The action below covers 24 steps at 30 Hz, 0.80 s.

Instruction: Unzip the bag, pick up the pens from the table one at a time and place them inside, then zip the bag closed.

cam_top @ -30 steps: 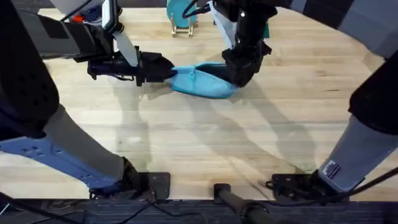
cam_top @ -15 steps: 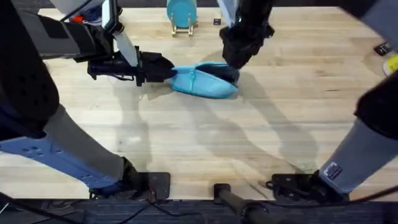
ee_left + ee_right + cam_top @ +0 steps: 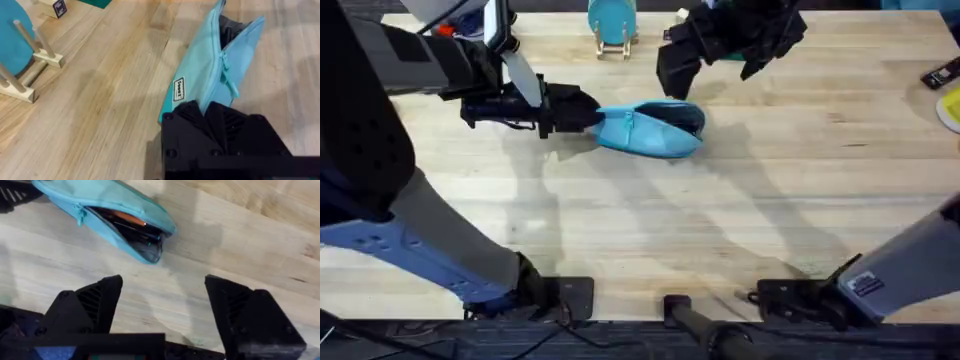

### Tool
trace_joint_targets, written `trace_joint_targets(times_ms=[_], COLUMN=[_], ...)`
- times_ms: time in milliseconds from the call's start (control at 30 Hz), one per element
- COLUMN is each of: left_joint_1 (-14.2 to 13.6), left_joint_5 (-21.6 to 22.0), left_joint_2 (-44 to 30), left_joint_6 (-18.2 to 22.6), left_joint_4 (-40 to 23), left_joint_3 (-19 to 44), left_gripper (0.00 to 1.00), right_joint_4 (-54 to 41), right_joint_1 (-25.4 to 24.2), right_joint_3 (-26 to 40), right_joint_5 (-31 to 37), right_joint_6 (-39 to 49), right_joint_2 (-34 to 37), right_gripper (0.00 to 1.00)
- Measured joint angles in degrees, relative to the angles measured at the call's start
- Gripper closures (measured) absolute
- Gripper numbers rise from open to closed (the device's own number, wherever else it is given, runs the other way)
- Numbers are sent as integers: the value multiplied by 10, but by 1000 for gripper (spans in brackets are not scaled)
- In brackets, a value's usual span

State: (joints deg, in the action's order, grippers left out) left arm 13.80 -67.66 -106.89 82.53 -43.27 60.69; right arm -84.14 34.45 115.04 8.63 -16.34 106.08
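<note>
Overhead: the turquoise pencil pouch point(image 3: 650, 128) lay on the table point(image 3: 650, 240) far of centre, long axis left-right, open mouth toward the right. My left gripper point(image 3: 588, 110) was clamped on its left end. My right gripper point(image 3: 705, 55) hung above and beyond the pouch, apart from it.

Left wrist: my fingers pinched the pouch point(image 3: 207, 75) at its corner; the zipper point(image 3: 223, 70) was part open, dark contents inside.

Right wrist: jaws spread wide, holding nothing. The pouch point(image 3: 107, 210) gaped, with pens point(image 3: 127, 226) inside, one orange.

I judged unzipping done and pens in; I saw no loose pens, so zipping shut was left.
</note>
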Motion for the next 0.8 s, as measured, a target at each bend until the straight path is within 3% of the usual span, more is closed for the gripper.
trace_joint_targets(times_ms=[400, 667, 800], left_joint_1=[0, 0, 0], left_joint_5=[0, 0, 0], left_joint_2=[0, 0, 0], left_joint_6=[0, 0, 0], left_joint_4=[0, 0, 0], left_joint_3=[0, 0, 0], left_gripper=[961, 961, 961], right_joint_4=[-30, -55, -68], right_joint_1=[82, 101, 102], right_joint_3=[0, -2, -34], right_joint_5=[75, 94, 97], right_joint_6=[-136, -180, -196], right_joint_2=[-24, -24, -32], right_gripper=[5, 6, 7])
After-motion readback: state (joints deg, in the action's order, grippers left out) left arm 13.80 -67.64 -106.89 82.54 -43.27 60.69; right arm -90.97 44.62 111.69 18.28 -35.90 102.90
